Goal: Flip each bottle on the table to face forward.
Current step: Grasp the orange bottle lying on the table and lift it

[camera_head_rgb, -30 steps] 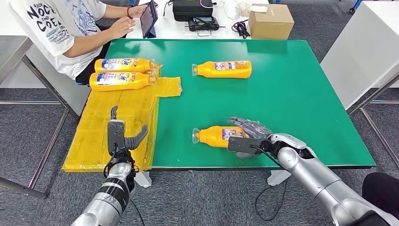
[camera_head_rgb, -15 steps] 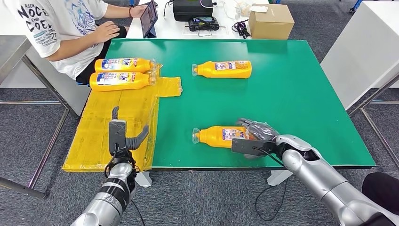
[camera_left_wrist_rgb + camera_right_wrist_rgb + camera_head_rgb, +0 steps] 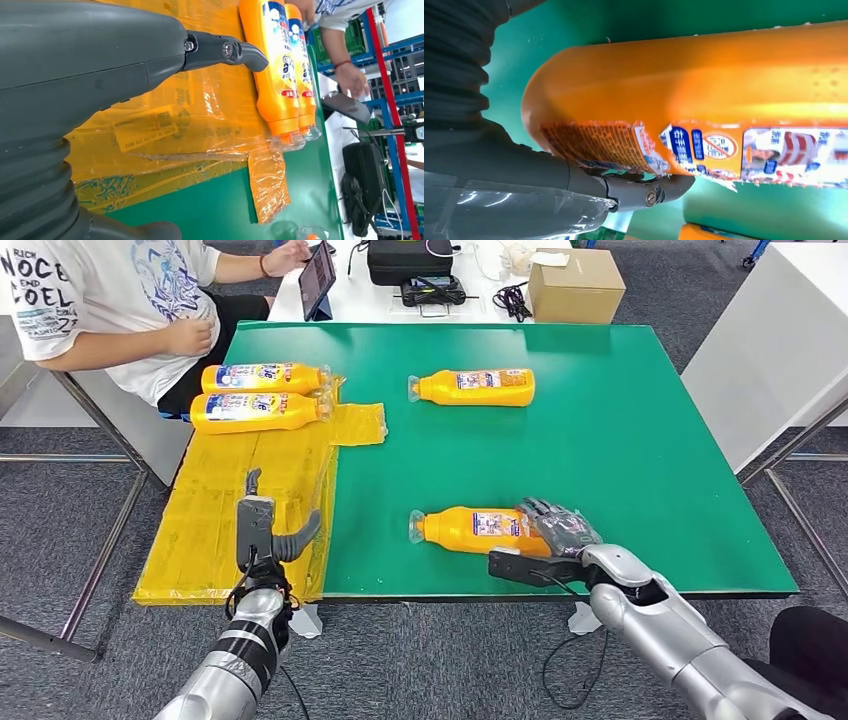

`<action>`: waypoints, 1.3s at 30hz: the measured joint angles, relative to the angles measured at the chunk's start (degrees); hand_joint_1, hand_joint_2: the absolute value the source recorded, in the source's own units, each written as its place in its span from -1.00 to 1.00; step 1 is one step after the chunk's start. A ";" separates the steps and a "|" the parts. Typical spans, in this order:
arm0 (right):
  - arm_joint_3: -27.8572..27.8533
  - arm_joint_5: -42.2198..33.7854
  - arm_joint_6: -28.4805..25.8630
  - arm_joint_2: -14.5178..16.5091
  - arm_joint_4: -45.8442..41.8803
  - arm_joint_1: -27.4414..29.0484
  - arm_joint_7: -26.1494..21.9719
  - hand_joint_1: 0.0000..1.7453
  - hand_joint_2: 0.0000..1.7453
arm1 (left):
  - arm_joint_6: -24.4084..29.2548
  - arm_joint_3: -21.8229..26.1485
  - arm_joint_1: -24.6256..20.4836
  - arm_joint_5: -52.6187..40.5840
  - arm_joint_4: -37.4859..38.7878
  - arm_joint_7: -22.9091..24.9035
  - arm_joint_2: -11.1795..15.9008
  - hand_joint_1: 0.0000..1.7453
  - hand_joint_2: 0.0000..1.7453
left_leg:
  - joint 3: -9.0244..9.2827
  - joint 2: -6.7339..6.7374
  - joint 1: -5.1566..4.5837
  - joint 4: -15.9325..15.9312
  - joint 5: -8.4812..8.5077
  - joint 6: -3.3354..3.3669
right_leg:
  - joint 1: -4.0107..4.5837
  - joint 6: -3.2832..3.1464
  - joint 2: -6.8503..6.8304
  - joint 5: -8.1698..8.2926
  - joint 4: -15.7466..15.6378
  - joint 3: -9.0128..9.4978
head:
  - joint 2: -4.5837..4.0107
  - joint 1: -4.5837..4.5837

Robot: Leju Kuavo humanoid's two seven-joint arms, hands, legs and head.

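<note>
An orange bottle [image 3: 465, 530] [image 3: 704, 95] lies on its side near the front edge of the green table [image 3: 620, 440], cap to the left. My right hand [image 3: 562, 535] is at its base end: the fingers lie spread over the base and run along the far, labelled side, with the thumb on the near side. A second bottle [image 3: 473, 387] lies further back. Two more bottles [image 3: 262, 377] [image 3: 255, 412] [image 3: 272, 75] lie side by side on a yellow plastic sheet [image 3: 250, 500]. Over that sheet's front part, my left hand [image 3: 262, 530] [image 3: 90, 65] points forward, nearly level, holding nothing.
A person [image 3: 120, 300] sits at the table's far left corner with a tablet [image 3: 316, 278]. A cardboard box [image 3: 575, 285] and a black case stand on the white desk behind. Another white table [image 3: 780, 340] is at the right.
My right hand has slid from on top of the near bottle back toward its base and the table's front edge. The bottle has stayed put. The person's arm has drawn back.
</note>
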 joint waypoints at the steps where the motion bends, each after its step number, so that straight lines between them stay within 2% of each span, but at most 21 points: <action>1: -0.28 0.33 -0.12 0.25 0.14 0.15 0.10 -1.00 1.00 | -0.03 -0.04 0.04 -0.01 0.00 0.01 0.00 -1.00 1.00 | 0.00 0.00 0.00 0.00 0.00 0.00 | 0.00 0.00 0.00 0.00 0.00 0.00 | 0.00 0.00; 11: -2.68 1.12 -0.51 2.85 2.97 0.87 0.15 -1.00 1.00 | -0.79 -0.44 0.25 -0.49 0.00 0.02 -0.02 -1.00 1.00 | 0.04 0.02 0.01 0.00 0.00 0.00 | 0.01 0.00 0.01 0.00 0.00 0.01 | 0.00 -0.01; 12: -2.92 1.11 -0.53 3.10 3.34 0.87 0.11 -0.92 1.00 | -0.80 -0.48 0.24 -0.50 0.00 0.03 -0.03 -1.00 1.00 | 0.05 0.03 0.01 0.00 0.00 0.00 | 0.01 0.00 0.02 0.00 0.00 0.02 | 0.00 -0.01; 15: -3.52 0.96 -0.61 3.64 4.29 0.87 -0.32 0.29 1.00 | -0.82 -0.57 0.22 -0.51 0.02 0.04 -0.09 -1.00 1.00 | 0.09 0.04 0.01 0.00 0.00 0.00 | 0.01 0.00 0.02 0.00 -0.01 0.05 | 0.00 0.00; 16: -3.79 0.81 -0.65 3.78 4.56 0.87 -0.60 0.63 1.00 | -0.82 -0.59 0.21 -0.51 0.03 0.03 -0.12 -1.00 1.00 | 0.10 0.04 0.01 0.00 0.00 0.00 | 0.01 0.00 0.02 0.00 -0.01 0.06 | 0.00 0.00; 17: -4.09 0.67 -0.68 3.90 4.80 0.88 -0.88 0.70 1.00 | -0.82 -0.61 0.21 -0.51 0.04 0.03 -0.14 -1.00 1.00 | 0.11 0.04 0.01 0.00 0.00 0.00 | 0.01 0.00 0.02 0.00 -0.01 0.07 | 0.00 0.01; 23: -5.62 0.44 -0.80 4.36 5.41 0.94 -2.06 0.79 1.00 | -0.84 -0.88 0.17 -0.51 0.13 -0.07 -0.15 -1.00 1.00 | 0.16 0.03 0.01 0.00 0.00 0.00 | 0.01 0.00 0.02 0.00 -0.01 0.12 | 0.00 0.00; 27: -6.34 0.43 -1.00 4.59 5.44 1.18 -2.24 0.98 1.00 | -0.84 -0.94 0.11 -0.51 0.19 -0.16 -0.15 -1.00 1.00 | 0.17 0.03 0.01 0.00 0.00 0.00 | 0.01 0.00 0.02 0.00 -0.01 0.13 | 0.00 0.00; 31: -7.50 0.48 -2.58 5.01 5.33 1.92 -2.99 1.00 1.00 | -0.84 -0.96 0.10 -0.51 0.22 -0.16 -0.15 -1.00 1.00 | 0.17 0.03 0.01 0.00 0.00 0.00 | 0.01 0.00 0.02 0.00 -0.01 0.13 | 0.00 0.01; 34: -10.21 0.57 -7.65 6.32 3.91 4.20 -3.25 1.00 1.00 | -0.50 -0.96 0.19 -0.84 0.22 0.48 -0.15 -1.00 1.00 | 0.13 0.00 0.01 -0.01 0.00 0.00 | 0.01 0.00 0.00 0.00 0.00 0.13 | 0.00 0.01; 37: -15.76 0.91 -15.21 9.46 0.15 8.50 -4.26 1.00 1.00 | 0.32 -0.96 0.92 -1.86 0.22 1.92 -0.09 -1.00 1.00 | 0.07 0.00 0.02 -0.02 -0.01 0.00 | 0.02 0.00 0.00 -0.01 0.01 0.09 | 0.00 -0.01; 39: -19.29 1.53 -18.42 11.68 -2.35 10.82 -5.43 1.00 1.00 | 0.44 -0.96 1.61 -2.14 0.22 2.01 -0.05 -1.00 1.00 | 0.05 0.00 0.03 -0.02 -0.01 -0.01 | 0.03 0.00 -0.01 -0.01 0.01 0.04 | 0.00 -0.02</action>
